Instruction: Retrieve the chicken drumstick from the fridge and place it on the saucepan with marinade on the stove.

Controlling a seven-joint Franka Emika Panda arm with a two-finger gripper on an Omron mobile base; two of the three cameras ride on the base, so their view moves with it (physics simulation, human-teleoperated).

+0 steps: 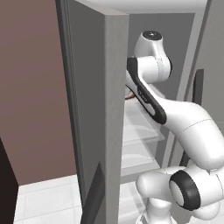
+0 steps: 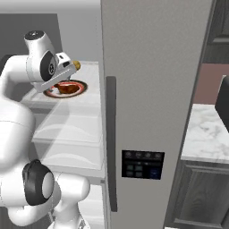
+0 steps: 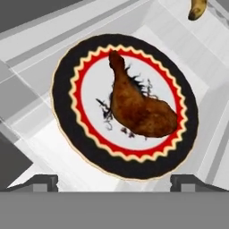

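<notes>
The chicken drumstick (image 3: pixel 136 105) lies on a round white plate (image 3: pixel 71 129) with a dark and red rim, on a fridge shelf. My gripper (image 3: pixel 115 182) hangs straight above the plate, open, its two fingertips (image 3: pixel 42 181) spread wider than the drumstick and holding nothing. From the right base view the plate (image 2: pixel 79 92) with the drumstick (image 2: pixel 67 87) sits on an upper shelf, just below my hand. The fridge (image 2: pixel 152 89) has its left door (image 1: pixel 94 109) swung open. The saucepan with marinade and the stove are out of view.
A small curved yellow-brown item (image 3: pixel 197 10) lies on the same shelf beyond the plate. Clear shelves (image 2: pixel 67 129) sit below it. The open door stands close on my arm's left. A marble counter (image 2: pixel 205 134) over dark cabinets lies right of the fridge.
</notes>
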